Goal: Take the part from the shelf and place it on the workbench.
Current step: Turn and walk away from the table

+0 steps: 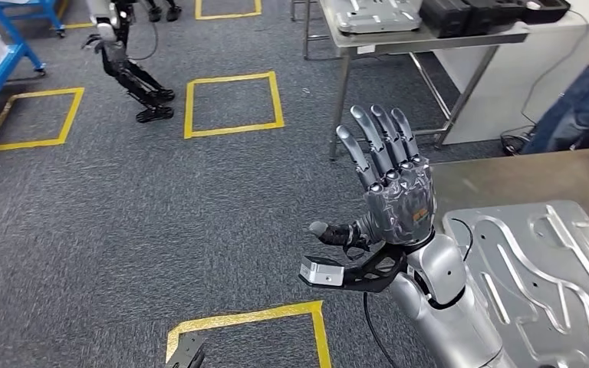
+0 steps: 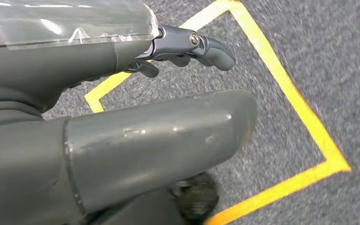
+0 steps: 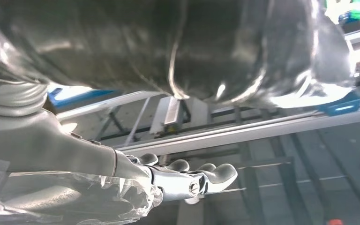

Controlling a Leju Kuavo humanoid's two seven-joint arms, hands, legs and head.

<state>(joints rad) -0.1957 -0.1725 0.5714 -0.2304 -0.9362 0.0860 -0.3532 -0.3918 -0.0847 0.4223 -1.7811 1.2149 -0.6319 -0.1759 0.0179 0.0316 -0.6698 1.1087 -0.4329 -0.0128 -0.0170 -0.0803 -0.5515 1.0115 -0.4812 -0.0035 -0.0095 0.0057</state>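
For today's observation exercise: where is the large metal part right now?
In the head view, the large metal part lies flat on the workbench at lower right, beside the raised right robot hand.

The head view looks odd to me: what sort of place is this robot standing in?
Probably a factory floor or robot test workshop. Yellow taped squares mark the grey carpet, a steel workbench carries equipment, a pressed metal part lies nearby, and another robot stands farther off.

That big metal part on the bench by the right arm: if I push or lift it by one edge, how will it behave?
The part looks like stamped sheet metal with ribs and cutouts, so probably stiff, not floppy. Its shiny surface may be slippery under the robot hand. It lies flat and broad on the bench, so it should slide rather than tip or roll; likely awkward one-handed.
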